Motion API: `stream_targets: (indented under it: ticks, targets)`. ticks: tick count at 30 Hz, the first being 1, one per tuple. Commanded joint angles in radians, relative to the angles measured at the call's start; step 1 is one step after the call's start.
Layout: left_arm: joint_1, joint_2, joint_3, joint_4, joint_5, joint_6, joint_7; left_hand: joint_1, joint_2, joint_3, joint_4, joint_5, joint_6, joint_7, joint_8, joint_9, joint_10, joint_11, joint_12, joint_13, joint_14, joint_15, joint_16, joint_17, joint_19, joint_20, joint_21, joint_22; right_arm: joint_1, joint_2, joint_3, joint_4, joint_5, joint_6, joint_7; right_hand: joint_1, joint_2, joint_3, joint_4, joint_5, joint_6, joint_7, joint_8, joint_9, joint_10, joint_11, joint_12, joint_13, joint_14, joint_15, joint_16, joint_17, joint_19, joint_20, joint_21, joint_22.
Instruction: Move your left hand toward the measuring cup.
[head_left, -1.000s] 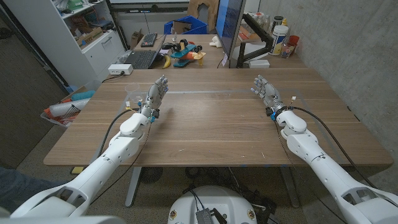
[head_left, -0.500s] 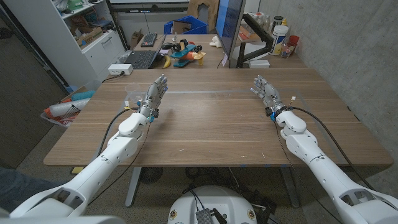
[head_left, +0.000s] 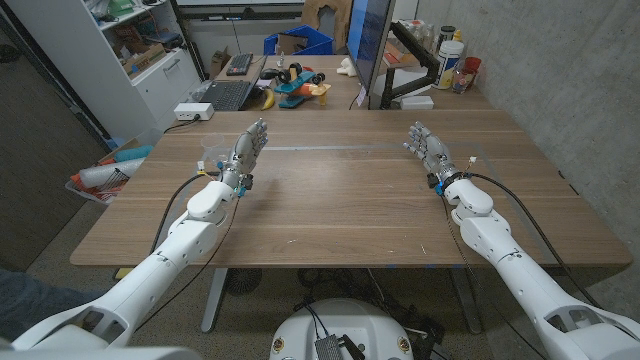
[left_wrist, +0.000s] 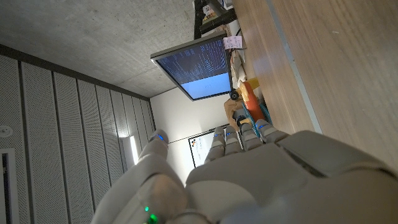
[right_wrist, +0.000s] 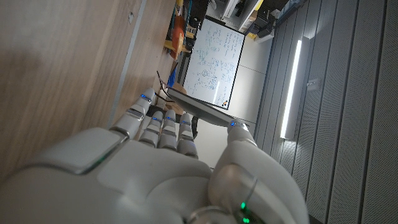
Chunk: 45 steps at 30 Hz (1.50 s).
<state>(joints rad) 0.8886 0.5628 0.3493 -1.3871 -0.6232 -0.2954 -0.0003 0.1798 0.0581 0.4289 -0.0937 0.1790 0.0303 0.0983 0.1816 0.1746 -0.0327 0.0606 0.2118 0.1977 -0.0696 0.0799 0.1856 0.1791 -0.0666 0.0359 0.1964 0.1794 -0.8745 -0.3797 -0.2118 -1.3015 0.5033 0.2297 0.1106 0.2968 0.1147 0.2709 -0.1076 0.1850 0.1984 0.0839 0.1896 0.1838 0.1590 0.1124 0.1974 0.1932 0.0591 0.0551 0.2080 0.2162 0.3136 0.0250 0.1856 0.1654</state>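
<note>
my left hand (head_left: 248, 153) stands empty, fingers apart, just right of the small clear measuring cup (head_left: 212, 157) at the table's (head_left: 340, 200) far left, probably light, stiff, slippery plastic, best gripped round its wall.

A small clear thing (head_left: 212, 156) near the table's (head_left: 340, 200) left edge, just beside the left hand (head_left: 248, 152), is too faint to identify. The monitor (left_wrist: 194, 66) behind the far edge is clear of that hand's fingers (left_wrist: 239, 138) in the left wrist view.
</note>
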Motion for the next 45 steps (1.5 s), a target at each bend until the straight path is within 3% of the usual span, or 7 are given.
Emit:
stream_targets:
  ticks: [1, 19, 45]
  targets:
    - [0.026, 0.030, -0.014, -0.041, 0.021, 0.006, 0.033, 0.008, 0.003, 0.002, -0.004, 0.006, 0.000, 0.007, 0.006, 0.004, 0.000, 0.008, 0.003, 0.003, 0.002, 0.008, 0.003, 0.003, -0.007, 0.008, 0.004, 0.001, 0.003, 0.006, 0.005, 0.008, -0.006, 0.002, 0.012, 0.011, 0.002, 0.003, -0.003, 0.006, 0.005, 0.000, 0.005, 0.003, 0.010, 0.002, 0.004, 0.001, 0.008, -0.002, 0.007, 0.005, 0.010, 0.001, 0.007, 0.005]
    - [0.047, 0.076, -0.032, -0.095, 0.064, 0.028, 0.080, 0.012, 0.006, 0.003, -0.007, 0.006, 0.004, 0.006, 0.007, 0.004, 0.003, 0.007, 0.004, 0.003, 0.004, 0.006, 0.003, 0.002, -0.009, 0.016, 0.003, 0.001, 0.009, 0.012, 0.008, 0.020, -0.008, 0.005, 0.022, 0.012, 0.003, 0.002, -0.003, 0.006, 0.005, -0.001, 0.005, 0.003, 0.011, 0.001, 0.004, 0.001, 0.009, -0.003, 0.007, 0.005, 0.011, 0.001, 0.007, 0.005]
    - [0.060, 0.105, -0.042, -0.124, 0.144, 0.031, 0.154, 0.030, 0.019, 0.012, -0.016, 0.006, 0.015, 0.005, 0.011, 0.005, 0.009, 0.000, 0.006, 0.003, 0.008, 0.003, 0.004, 0.001, -0.008, 0.018, 0.004, 0.001, 0.021, 0.018, 0.007, 0.035, -0.016, 0.000, 0.027, 0.012, 0.003, 0.001, -0.004, 0.006, 0.004, -0.004, 0.004, 0.003, 0.010, 0.002, 0.003, 0.001, 0.008, -0.003, 0.007, 0.004, 0.011, 0.001, 0.006, 0.005]
